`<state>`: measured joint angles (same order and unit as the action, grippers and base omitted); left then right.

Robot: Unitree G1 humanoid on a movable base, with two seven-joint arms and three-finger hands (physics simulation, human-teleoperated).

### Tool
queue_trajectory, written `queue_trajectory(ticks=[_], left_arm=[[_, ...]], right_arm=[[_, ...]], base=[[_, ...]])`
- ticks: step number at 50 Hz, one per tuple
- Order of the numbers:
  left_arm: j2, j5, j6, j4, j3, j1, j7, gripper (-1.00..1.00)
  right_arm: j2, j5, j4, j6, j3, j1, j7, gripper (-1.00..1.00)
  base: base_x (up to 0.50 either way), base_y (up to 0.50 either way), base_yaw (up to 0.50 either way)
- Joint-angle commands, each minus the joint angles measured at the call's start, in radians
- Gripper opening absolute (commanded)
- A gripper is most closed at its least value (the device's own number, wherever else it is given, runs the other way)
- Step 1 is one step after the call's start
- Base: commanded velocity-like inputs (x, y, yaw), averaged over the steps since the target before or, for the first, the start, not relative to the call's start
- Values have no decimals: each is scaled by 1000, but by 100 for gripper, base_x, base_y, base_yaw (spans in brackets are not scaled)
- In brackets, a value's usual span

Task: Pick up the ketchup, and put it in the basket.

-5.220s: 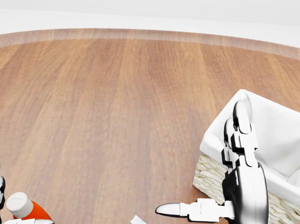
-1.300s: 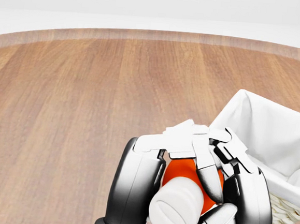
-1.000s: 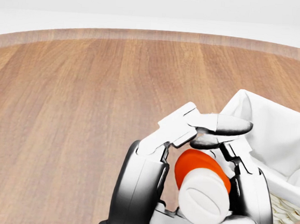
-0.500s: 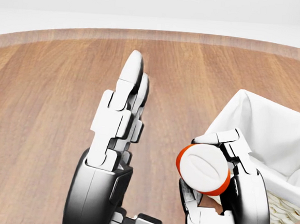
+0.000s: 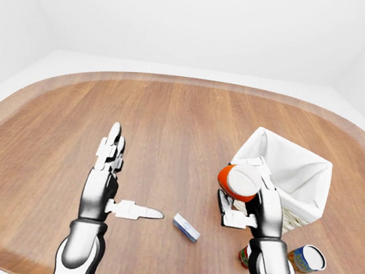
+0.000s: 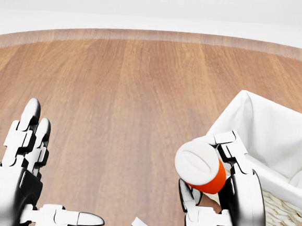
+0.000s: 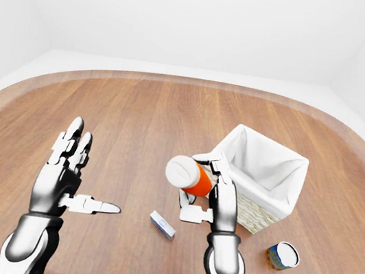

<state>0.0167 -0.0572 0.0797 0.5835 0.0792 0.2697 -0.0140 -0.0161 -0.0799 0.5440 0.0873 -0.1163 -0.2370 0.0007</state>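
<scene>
The ketchup (image 6: pixel 197 161) is a red bottle with a white cap. It lies tilted in my right hand (image 6: pixel 209 172), cap toward the camera, held above the wooden table. My right hand's fingers and thumb close round it. The basket (image 6: pixel 277 138) is wicker with a white cloth liner and stands just right of that hand. The bottle is beside the basket's left rim, outside it. My left hand (image 6: pixel 46 178) is open and empty at the lower left of the head view, fingers up and thumb pointing right.
A small blue and white box (image 5: pixel 186 227) lies on the table between my hands. A tin can (image 5: pixel 307 257) stands upright at the lower right of the basket. A small red and green thing (image 5: pixel 245 255) shows behind my right forearm.
My left hand has let go of the ketchup, opened and moved away to the left and down. The ketchup stays in my right hand beside the basket.
</scene>
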Motion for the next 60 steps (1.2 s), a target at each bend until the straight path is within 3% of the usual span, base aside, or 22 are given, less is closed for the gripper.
queue_trajectory(ticks=[1, 9, 24, 36, 60], left_arm=[[-20, 15, 3, -100, -123, -15, -45, 100], [-24, 3, 7, -93, -117, -6, -45, 100], [-20, -12, -17, -132, -102, -8, -41, 100], [-18, -19, -25, -121, -88, 9, -38, 100], [-19, -25, -36, -124, -89, 9, -36, 100]], right_arm=[[5, -40, -13, 0, 1, 12, -10, -100], [5, -28, 5, 0, -13, 14, -3, -100], [0, -50, 24, 0, 17, 23, -24, -100], [0, -132, 148, 0, 51, 93, 30, -100], [-28, -309, 180, 0, 114, 219, 148, -100]], base=[[0, 0, 0], [0, 0, 0], [0, 0, 0], [0, 0, 0], [0, 0, 0]])
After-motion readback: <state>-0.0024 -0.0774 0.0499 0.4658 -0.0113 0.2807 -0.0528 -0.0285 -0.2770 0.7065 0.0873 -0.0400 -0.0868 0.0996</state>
